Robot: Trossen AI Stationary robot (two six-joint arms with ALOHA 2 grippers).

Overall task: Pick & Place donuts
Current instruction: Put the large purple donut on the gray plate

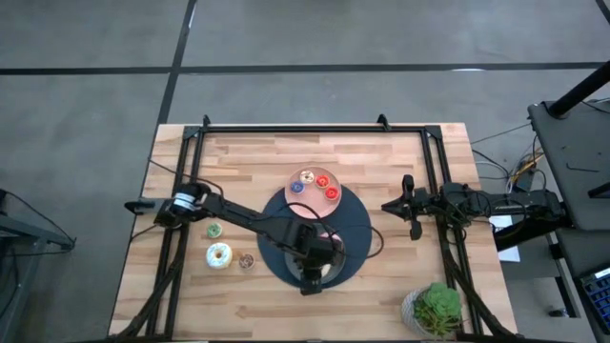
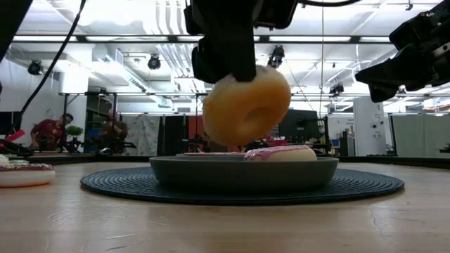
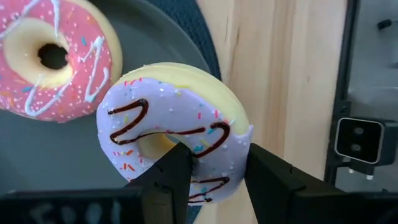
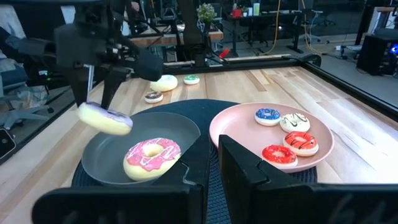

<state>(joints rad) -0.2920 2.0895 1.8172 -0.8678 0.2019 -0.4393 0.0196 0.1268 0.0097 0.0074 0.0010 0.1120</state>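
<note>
Still, the left gripper (image 3: 208, 171) pinches only the lilac donut's (image 3: 174, 124) rim, above the grey plate's (image 4: 106, 158) edge — dropped now, it probably rolls off; right gripper (image 1: 413, 206) waits, jaws nearly closed.

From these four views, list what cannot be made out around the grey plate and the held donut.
- High view: the lilac donut and pink donut on the grey plate are hidden under the left tool.
- Low view: the held donut's frosting faces away; the plate's wall hides what lies inside.
- Left wrist view: the donut's lower rim is covered by the fingers.
- High view: the small donuts on the pink plate are too small to read.
</note>
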